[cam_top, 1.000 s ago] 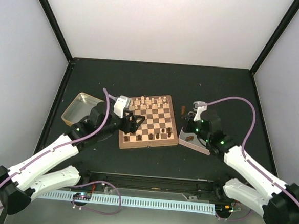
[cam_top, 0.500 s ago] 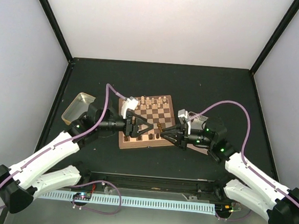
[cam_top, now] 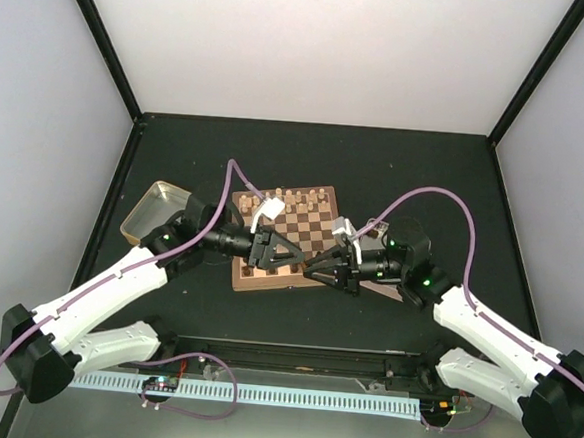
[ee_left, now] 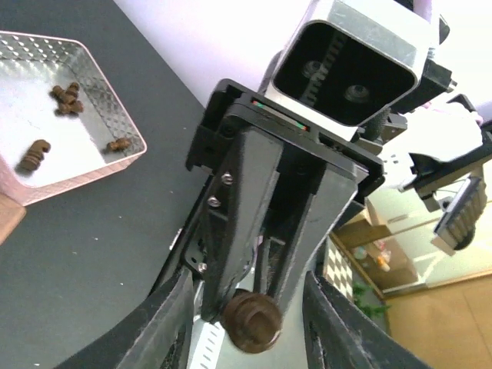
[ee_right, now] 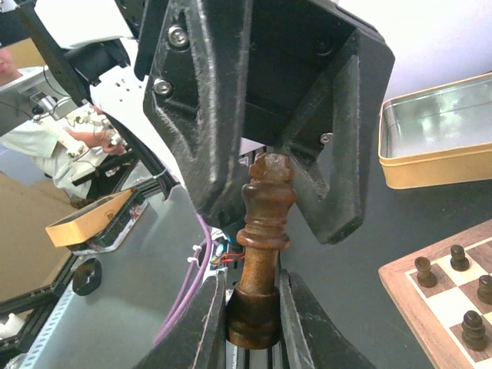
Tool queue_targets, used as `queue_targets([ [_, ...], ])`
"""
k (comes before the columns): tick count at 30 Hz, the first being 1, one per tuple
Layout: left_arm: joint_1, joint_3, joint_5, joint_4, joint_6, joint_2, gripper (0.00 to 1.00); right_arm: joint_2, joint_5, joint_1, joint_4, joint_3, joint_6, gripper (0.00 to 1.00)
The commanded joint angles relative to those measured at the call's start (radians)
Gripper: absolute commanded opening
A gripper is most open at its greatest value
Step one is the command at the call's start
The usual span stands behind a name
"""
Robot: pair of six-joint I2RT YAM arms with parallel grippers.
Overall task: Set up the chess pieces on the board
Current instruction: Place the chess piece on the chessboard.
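Fingers [ee_right: 201, 323] of the right gripper [cam_top: 315, 267] are closed tight on the base of a tall dark chessman [ee_right: 263, 231], which is held in the air over the near edge of the board [cam_top: 268, 280]. The left gripper [cam_top: 297, 261] faces it tip to tip. Its jaws stand apart on both sides of the head of the chessman, with a gap on each side, so they do not grip it.

On the board, cream pieces [cam_top: 294, 196] stand along the far row and some dark pawns [ee_right: 424, 270] stand near one corner. A yellow-rimmed tin [ee_right: 430, 165] lies on the black table [cam_top: 426, 168] left of the board. Right of the board is a pink-rimmed tray [ee_left: 77, 165] with a few dark pieces [ee_left: 68, 98] lying on their sides. In the top view the two arms cover the near squares. A purple cable [cam_top: 421, 191] runs along each arm.
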Motion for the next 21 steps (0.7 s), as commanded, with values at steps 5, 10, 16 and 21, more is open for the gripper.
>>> queue_targets([
  [5,0.005,0.056,0.121,-0.019,0.06,0.039,0.13,0.028,0.018,0.013,-0.052,0.041,-0.056,0.08],
  [10,0.005,0.054,0.112,-0.032,0.082,0.037,0.02,0.021,0.064,0.012,-0.044,0.037,-0.048,0.2],
  [16,0.005,0.074,-0.103,-0.157,0.166,-0.003,0.01,-0.054,0.208,0.013,-0.092,-0.001,-0.047,0.68],
  [21,-0.043,0.077,-0.568,-0.292,0.246,-0.063,0.01,-0.14,0.491,0.013,-0.193,-0.044,0.001,0.76],
])
